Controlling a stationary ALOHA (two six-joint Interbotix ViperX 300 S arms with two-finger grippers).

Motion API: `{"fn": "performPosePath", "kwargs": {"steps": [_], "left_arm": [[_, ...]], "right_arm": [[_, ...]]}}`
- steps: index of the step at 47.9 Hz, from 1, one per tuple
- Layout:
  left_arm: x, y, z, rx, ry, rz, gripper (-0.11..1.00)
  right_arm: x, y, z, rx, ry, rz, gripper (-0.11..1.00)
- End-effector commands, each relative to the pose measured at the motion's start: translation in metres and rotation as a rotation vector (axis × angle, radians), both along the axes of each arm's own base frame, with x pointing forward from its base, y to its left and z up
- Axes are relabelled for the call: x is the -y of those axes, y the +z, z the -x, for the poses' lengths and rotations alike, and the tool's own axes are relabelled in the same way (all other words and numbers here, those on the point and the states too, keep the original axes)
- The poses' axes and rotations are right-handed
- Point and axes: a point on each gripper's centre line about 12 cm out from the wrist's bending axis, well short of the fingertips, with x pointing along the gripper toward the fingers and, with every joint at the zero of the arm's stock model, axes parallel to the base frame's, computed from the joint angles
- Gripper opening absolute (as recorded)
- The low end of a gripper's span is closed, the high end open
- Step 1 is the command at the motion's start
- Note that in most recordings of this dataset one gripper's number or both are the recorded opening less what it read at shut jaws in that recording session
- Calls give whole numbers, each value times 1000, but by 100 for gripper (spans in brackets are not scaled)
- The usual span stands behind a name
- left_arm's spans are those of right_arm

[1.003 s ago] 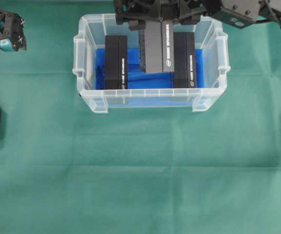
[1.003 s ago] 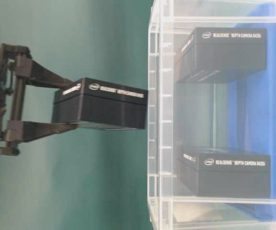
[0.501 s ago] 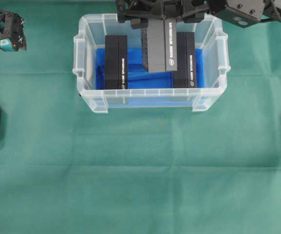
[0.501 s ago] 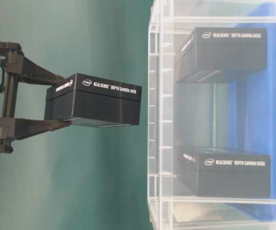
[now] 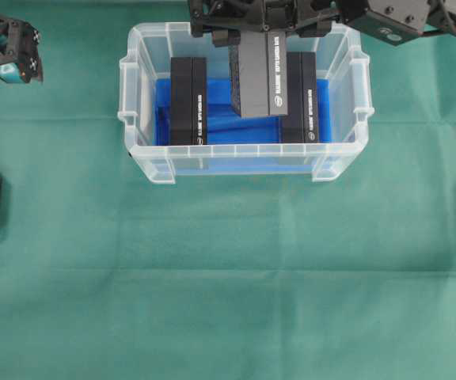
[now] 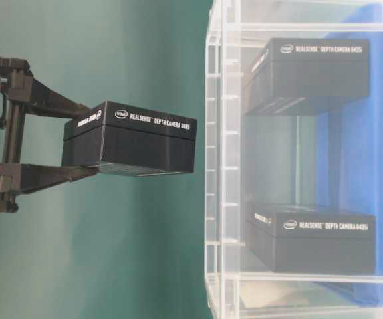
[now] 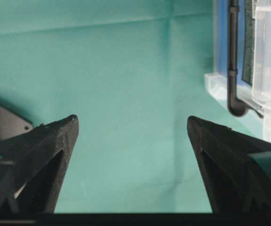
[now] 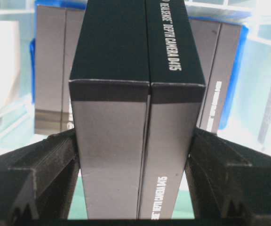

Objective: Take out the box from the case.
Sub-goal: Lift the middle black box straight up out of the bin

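Box (image 5: 256,75), black and printed "RealSense Depth Camera D415", clamped between both fingers of the right hand (image 5: 257,30), raised clear above the case's rim. Case (image 5: 244,150), a clear plastic tub lined blue, near the surface's (image 5: 228,277) far edge; two matching boxes (image 5: 188,99) (image 5: 299,96) stand inside. Left hand (image 7: 131,125) spread wide and empty at the far-left corner.

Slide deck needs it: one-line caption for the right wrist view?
Right gripper fingers clamp a black RealSense D415 box above the clear case, two more boxes inside.
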Motion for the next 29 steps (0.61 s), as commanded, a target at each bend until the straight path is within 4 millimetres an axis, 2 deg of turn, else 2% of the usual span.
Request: {"fn": "performPosePath", "kwargs": {"steps": [1, 17, 29], "left_arm": [[0, 5, 0, 18, 1, -12, 96], [0, 5, 0, 18, 1, -12, 96], [-1, 5, 1, 18, 3, -12, 96]], "right_arm": [[-4, 36, 16, 90, 3, 28, 68], [-4, 36, 17, 86, 3, 32, 68], [-13, 37, 15, 86, 18, 30, 68]]}}
